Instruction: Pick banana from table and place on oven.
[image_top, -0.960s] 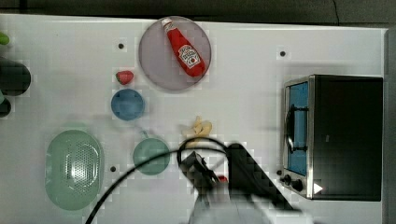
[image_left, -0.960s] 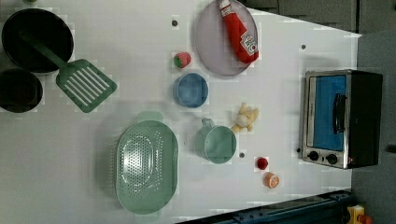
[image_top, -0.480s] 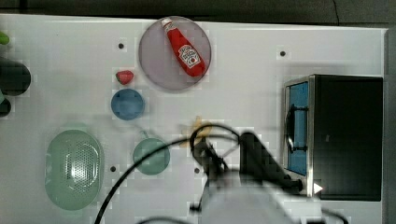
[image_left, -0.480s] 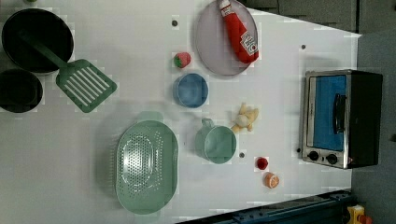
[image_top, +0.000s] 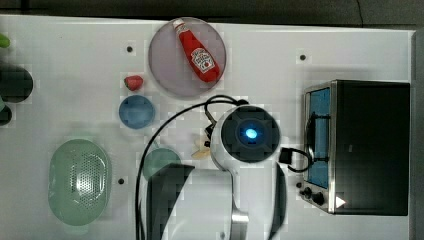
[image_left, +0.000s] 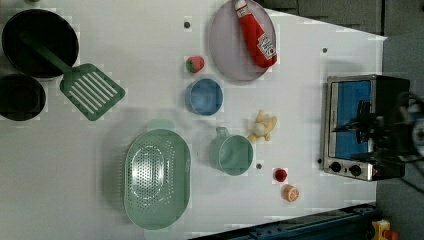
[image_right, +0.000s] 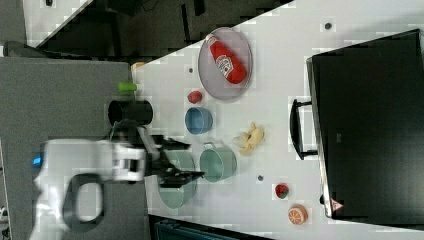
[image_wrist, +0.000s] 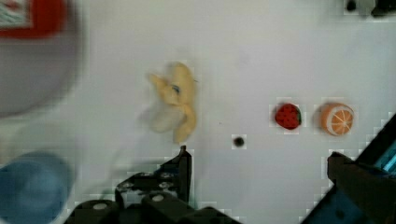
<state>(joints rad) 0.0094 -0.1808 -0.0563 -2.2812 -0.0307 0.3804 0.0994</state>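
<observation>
Wrist view looks straight down on the banana (image_wrist: 175, 105), lying on the white table (image_wrist: 252, 56) with its peel splayed, apart from everything around it. The gripper (image_wrist: 261, 156) hangs above with its fingers spread wide, one dark fingertip (image_wrist: 184, 161) just short of the banana and the other well off to the side; nothing is held. A strawberry (image_wrist: 287, 116) and an orange slice (image_wrist: 337, 118) lie beyond a screw hole (image_wrist: 239, 140).

In the left view the banana (image_left: 263, 126) sits between the blue bowl (image_left: 204, 96) and the oven (image_left: 361, 127), just beside the green cup (image_left: 231, 154). That view also shows a spatula (image_left: 85, 86) leaning out of a black pot (image_left: 40, 42), and a colander (image_left: 157, 177).

The top view has the arm's round wrist housing (image_top: 248, 134) covering most of the banana (image_top: 201, 149), leaving a pale tip visible. A ketchup bottle (image_top: 197, 50) rests on a grey plate (image_top: 170, 75).

The right view shows the oven's black top (image_right: 372, 125) bare, the banana (image_right: 251, 138) near its handle (image_right: 297, 129).
</observation>
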